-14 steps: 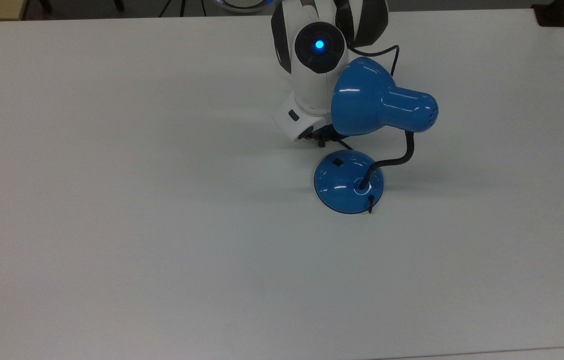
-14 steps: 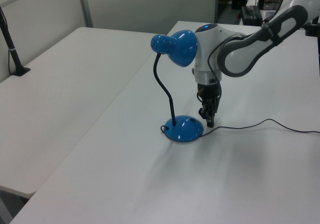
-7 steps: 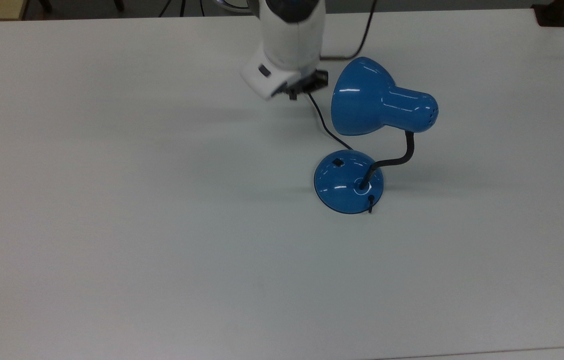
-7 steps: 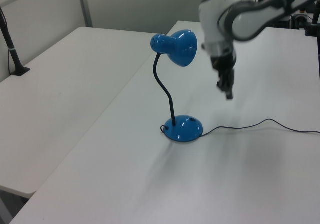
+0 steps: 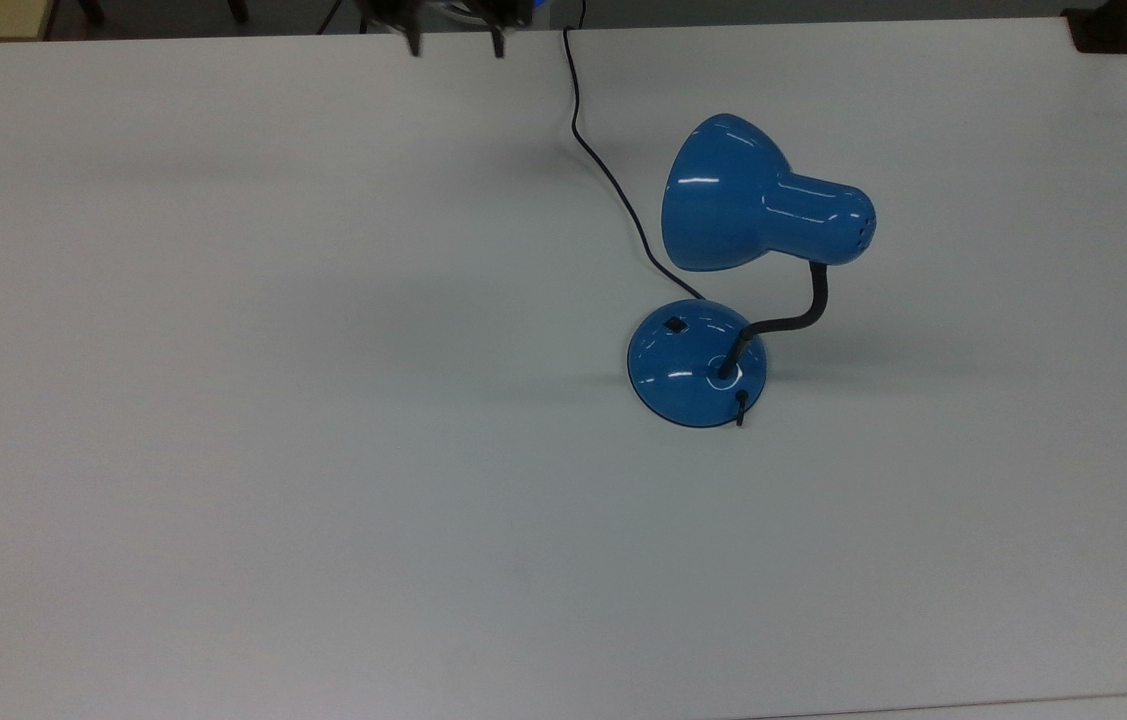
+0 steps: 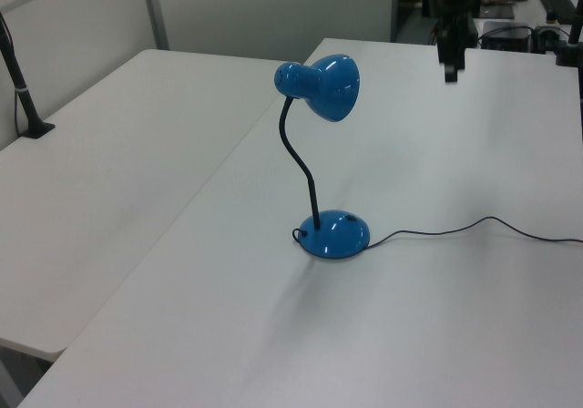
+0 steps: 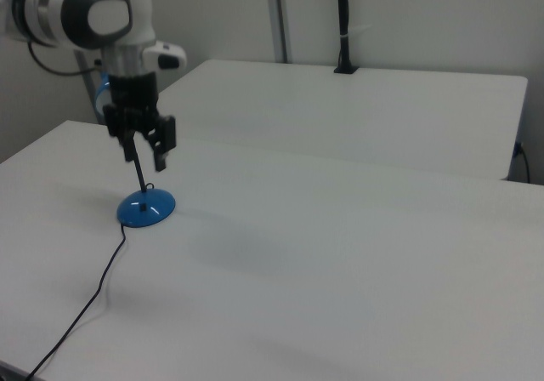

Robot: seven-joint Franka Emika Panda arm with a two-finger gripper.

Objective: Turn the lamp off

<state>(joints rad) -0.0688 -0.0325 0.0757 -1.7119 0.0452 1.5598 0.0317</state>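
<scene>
- We see the lamp (image 5: 713,365) standing upright on the white table (image 5: 323,450), right of centre in the top view, its domed blue base flat on the surface.
- The bell-shaped shade (image 5: 723,195) hangs above and beyond the base on a black bendy neck (image 5: 803,305); its opening faces the top view's left.
- We note a small black switch (image 5: 672,323) on the base, on the side toward the top view's upper left.
- A dark cord (image 5: 613,180) leaves the base and runs across the table to its far edge in the top view.
- The gripper (image 7: 144,150) hangs in the air, well apart from the lamp; its two fingers are spread with nothing between them.
- In the top view, we see the fingertips (image 5: 413,45) at the upper edge, the rest cut off.
- In the right view, the arm (image 7: 102,15) hides the shade and most of the neck.
- We find no containers here.
- A second table (image 6: 100,153) stands beside the first.
</scene>
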